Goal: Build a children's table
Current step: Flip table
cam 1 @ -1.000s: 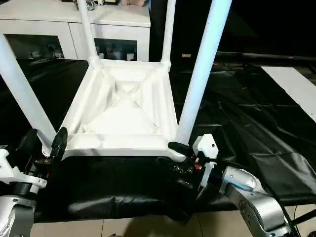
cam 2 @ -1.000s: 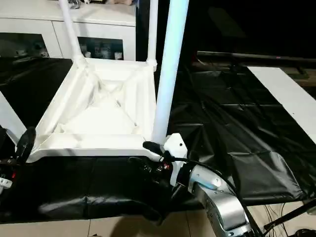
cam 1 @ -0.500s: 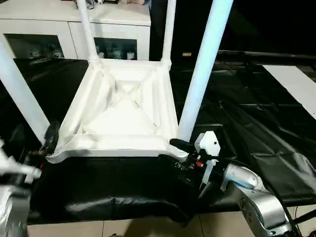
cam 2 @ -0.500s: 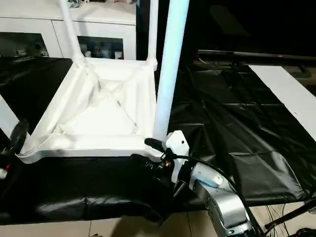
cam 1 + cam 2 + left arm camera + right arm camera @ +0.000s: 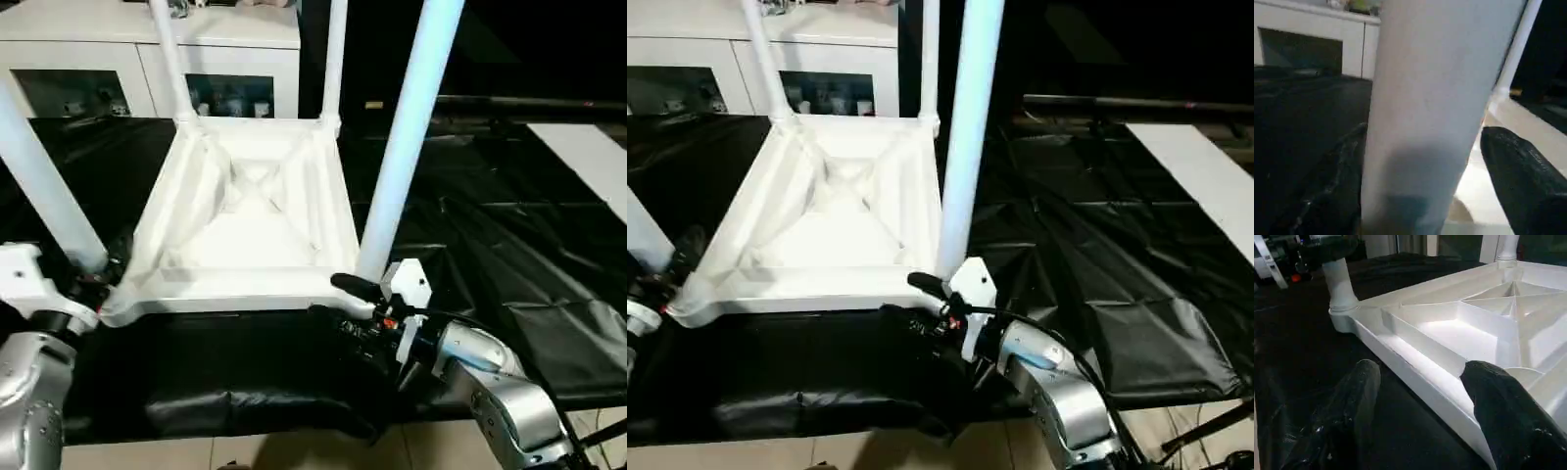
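Observation:
The white tabletop (image 5: 235, 291) lies ribbed side up on the black sheet, with four white legs standing in its corner sockets. My left gripper (image 5: 98, 284) is at the foot of the near-left leg (image 5: 44, 186). That leg (image 5: 1425, 98) stands between its fingers (image 5: 1520, 181), with a thin gap on one side, so it is open. My right gripper (image 5: 338, 299) is closed on the tabletop's front rim (image 5: 1415, 377), beside the near-right leg (image 5: 402, 147). One of its fingers (image 5: 1498, 416) is over the rim and the other is in front of it.
The black-sheeted work table (image 5: 490, 225) stretches away to the right, where a white board (image 5: 588, 157) lies. A white cabinet with glass doors (image 5: 235, 59) stands close behind the far legs. The work table's front edge and the floor (image 5: 294, 455) are just below my arms.
My left gripper has shifted a little at the foot of the near-left leg. The right gripper has stayed at the front rim.

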Tool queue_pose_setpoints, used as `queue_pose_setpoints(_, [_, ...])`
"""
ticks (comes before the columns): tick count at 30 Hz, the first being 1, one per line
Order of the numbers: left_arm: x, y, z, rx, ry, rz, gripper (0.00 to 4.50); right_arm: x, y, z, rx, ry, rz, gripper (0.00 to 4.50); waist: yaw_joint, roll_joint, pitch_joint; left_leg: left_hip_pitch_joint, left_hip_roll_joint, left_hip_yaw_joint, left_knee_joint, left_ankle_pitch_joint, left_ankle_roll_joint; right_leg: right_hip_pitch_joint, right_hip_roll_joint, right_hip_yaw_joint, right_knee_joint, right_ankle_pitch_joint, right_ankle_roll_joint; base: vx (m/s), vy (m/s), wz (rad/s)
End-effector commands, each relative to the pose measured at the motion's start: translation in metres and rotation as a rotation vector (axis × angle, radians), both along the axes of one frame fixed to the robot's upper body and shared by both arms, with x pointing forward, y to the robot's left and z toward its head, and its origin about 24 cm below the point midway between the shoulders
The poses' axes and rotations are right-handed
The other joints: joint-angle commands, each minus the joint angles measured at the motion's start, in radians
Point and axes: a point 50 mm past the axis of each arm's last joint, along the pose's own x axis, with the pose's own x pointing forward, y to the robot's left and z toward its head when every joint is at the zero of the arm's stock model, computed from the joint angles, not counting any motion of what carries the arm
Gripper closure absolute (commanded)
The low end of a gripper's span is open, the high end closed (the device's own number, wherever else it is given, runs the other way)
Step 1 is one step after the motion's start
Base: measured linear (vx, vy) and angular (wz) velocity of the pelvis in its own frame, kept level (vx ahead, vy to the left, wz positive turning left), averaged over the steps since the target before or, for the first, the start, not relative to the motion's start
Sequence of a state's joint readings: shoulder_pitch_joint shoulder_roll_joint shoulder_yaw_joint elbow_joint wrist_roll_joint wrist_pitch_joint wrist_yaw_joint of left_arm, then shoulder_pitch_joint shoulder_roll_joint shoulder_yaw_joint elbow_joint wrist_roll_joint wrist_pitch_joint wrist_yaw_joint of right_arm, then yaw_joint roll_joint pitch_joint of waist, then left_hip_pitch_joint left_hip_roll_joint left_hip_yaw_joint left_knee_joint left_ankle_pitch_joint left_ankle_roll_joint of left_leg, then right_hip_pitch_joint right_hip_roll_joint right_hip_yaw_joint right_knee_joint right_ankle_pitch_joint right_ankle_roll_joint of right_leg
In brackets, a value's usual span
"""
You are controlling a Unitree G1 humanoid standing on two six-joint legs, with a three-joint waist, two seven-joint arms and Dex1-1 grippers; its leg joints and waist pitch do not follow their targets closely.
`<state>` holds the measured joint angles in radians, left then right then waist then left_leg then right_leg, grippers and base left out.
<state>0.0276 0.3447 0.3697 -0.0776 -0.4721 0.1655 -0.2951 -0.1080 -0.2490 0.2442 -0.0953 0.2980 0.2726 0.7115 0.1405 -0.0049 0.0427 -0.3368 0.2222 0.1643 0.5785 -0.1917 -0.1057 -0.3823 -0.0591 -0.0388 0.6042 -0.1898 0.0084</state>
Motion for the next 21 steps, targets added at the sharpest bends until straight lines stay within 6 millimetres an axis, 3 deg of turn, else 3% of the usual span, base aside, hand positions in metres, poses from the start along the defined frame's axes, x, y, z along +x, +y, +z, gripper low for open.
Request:
queue_pose_setpoints(1, [0.002,-0.01,-0.004,-0.004,0.041,-0.013,0.95,0.001,-0.002,-0.001,-0.01,-0.004,-0.019,1.47,-0.008,0.02,-0.043,0.001,0.003,-0.002,-0.078,-0.371,-0.035,0.021,-0.052,0.034,-0.078,-0.303,-0.126,0.0,0.0,0.0])
queue_pose_setpoints(8, [0.002,-0.011,-0.01,0.001,0.105,0.044,1.65,0.003,0.003,-0.002,0.007,0.005,-0.02,1.47,-0.011,0.023,-0.04,-0.001,0.001,-0.006,-0.08,-0.382,-0.035,0.015,-0.053,0.034,-0.086,-0.382,-0.094,0.0,0.0,0.0])
queue_pose_setpoints(12, [0.003,-0.013,-0.009,-0.036,0.126,0.101,2.06,0.005,0.003,-0.005,0.016,0.026,-0.054,1.47,-0.011,0.018,-0.042,-0.002,0.002,-0.005,-0.078,-0.368,-0.035,0.015,-0.051,0.034,-0.082,-0.344,-0.103,0.0,0.0,0.0])
queue_pose_setpoints(14, [0.003,-0.015,-0.009,-0.068,0.123,0.116,2.16,0.005,0.003,-0.008,0.02,0.04,-0.072,1.47,-0.01,0.021,-0.042,-0.003,0.001,-0.006,-0.079,-0.361,-0.033,0.015,-0.051,0.034,-0.082,-0.338,-0.107,0.0,0.0,0.0])
queue_pose_setpoints(21, [0.005,-0.029,-0.016,-0.245,0.104,0.134,2.23,0.005,0.007,-0.014,0.048,0.094,-0.119,1.47,-0.009,0.01,-0.043,-0.011,0.001,-0.003,-0.078,-0.331,-0.024,0.016,-0.054,0.034,-0.086,-0.373,-0.087,0.0,0.0,0.0])
